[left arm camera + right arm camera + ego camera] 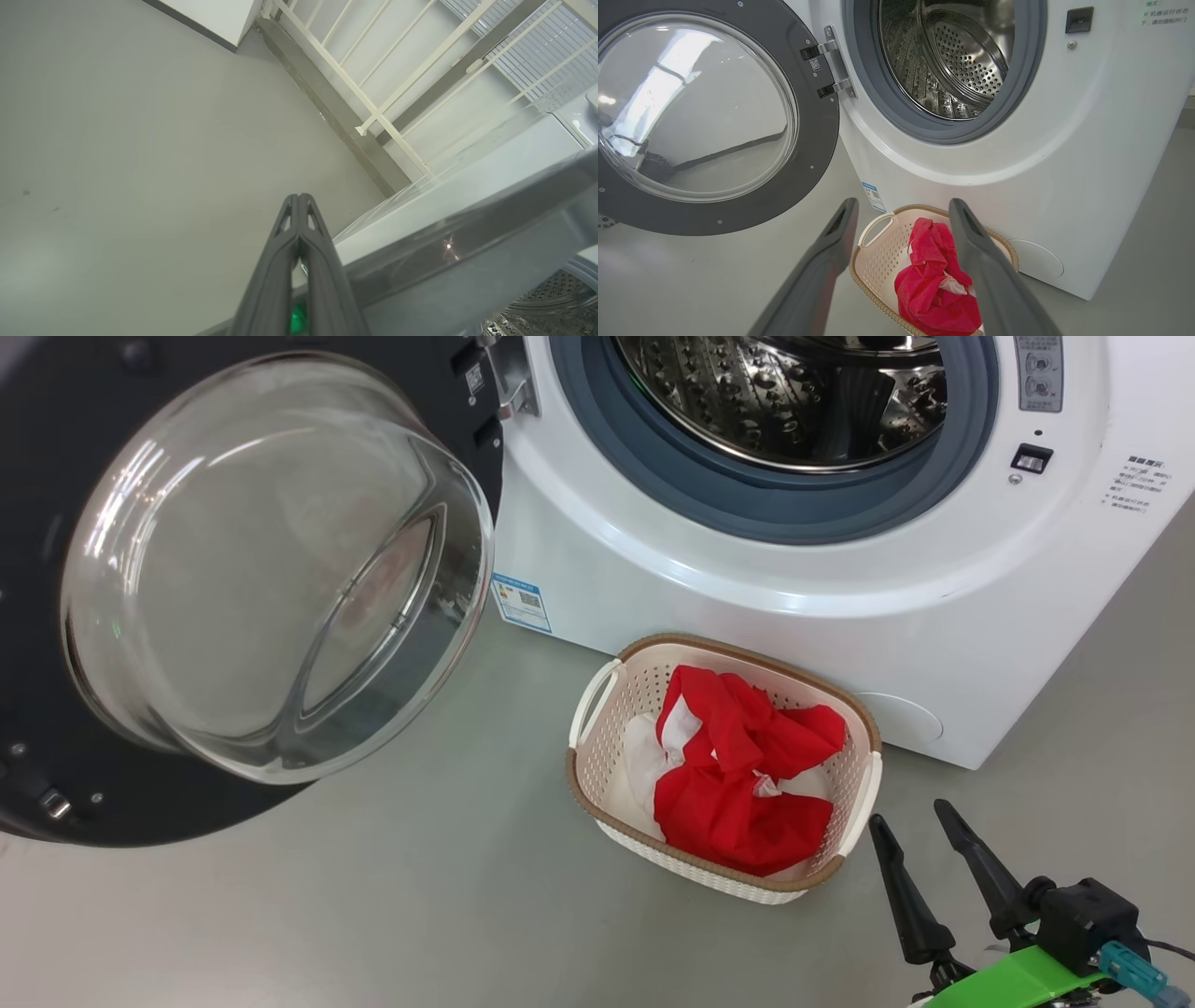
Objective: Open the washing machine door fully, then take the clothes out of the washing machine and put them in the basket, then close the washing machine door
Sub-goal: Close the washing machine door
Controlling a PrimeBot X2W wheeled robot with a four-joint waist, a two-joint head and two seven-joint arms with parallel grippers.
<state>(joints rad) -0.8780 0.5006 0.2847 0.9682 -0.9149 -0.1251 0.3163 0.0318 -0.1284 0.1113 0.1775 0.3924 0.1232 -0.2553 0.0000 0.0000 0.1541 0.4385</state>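
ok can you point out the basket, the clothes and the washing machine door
the basket (616, 728), head view, bare perforated left wall
the clothes (738, 784), head view, red fabric in the middle of the pile
the washing machine door (698, 107), right wrist view, middle of the glass window

A smooth pale grey floor (373, 915) is lying evenly lit. In the left wrist view, a white wall with dark skirting (210, 18) is meeting it, and a cream metal railing (348, 81) is standing before slatted window blinds (551, 51).

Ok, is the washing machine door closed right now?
No, the washing machine door stands swung wide open on its hinge, leaving the steel drum exposed.
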